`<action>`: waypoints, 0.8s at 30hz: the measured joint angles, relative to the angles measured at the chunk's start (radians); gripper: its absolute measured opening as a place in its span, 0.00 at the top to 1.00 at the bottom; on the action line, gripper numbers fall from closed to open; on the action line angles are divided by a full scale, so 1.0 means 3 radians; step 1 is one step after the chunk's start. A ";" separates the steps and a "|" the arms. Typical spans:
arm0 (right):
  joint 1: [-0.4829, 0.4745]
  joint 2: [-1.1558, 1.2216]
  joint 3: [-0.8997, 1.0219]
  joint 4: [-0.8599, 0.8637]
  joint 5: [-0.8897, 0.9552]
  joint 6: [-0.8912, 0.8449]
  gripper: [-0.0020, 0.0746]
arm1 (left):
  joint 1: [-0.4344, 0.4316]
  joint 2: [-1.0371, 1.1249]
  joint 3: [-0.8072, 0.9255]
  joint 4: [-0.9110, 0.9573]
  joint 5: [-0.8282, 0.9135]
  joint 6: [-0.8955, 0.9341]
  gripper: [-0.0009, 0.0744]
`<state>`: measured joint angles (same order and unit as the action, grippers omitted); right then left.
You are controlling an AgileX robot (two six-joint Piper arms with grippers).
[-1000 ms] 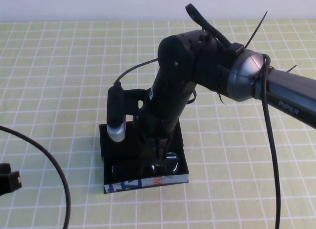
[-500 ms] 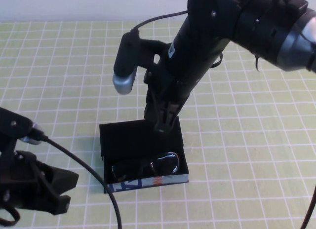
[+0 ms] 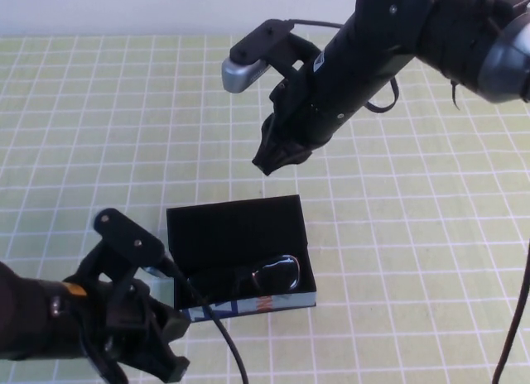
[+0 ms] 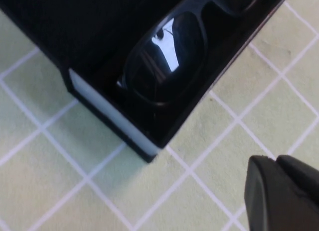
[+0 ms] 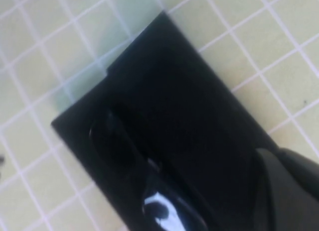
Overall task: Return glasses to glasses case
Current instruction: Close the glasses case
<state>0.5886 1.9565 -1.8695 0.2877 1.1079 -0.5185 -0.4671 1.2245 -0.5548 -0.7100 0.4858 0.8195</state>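
Observation:
The black glasses case [image 3: 233, 227] lies open at the middle of the table, its blue-and-white strip facing me. The black glasses [image 3: 263, 277] lie inside it along the near wall. My right gripper [image 3: 277, 157] hangs shut and empty above the table just behind the case. My left gripper [image 3: 166, 363] is low at the near left, shut and empty, just off the case's near-left corner. The left wrist view shows a lens of the glasses [image 4: 164, 57] in the case [image 4: 107, 116]. The right wrist view shows the case [image 5: 189, 91] and the glasses [image 5: 149, 203] from above.
The table is a yellow-green mat with a white grid [image 3: 414, 260]. A black cable [image 3: 219, 334] runs from the left arm across the near edge. The right arm's cable [image 3: 517, 318] hangs at the far right.
My right gripper has lifted out of the case and drawn back and up, leaving the glasses inside. My left arm has come in from the left to the case's near-left corner.

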 joint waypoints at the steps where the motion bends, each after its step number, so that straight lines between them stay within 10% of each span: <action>1: -0.0009 0.0041 0.0003 0.0034 -0.0044 0.0060 0.99 | -0.0063 0.0061 0.0000 -0.0003 -0.0072 0.0006 0.99; 24: -0.0144 0.0866 0.0011 0.0227 -0.1050 0.0697 0.99 | -0.0202 0.0846 0.0000 -0.0082 -0.0635 0.0018 0.99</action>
<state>0.5456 2.2162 -1.8661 0.3558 0.7930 -0.3095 -0.5277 1.4784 -0.5548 -0.7347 0.2953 0.8250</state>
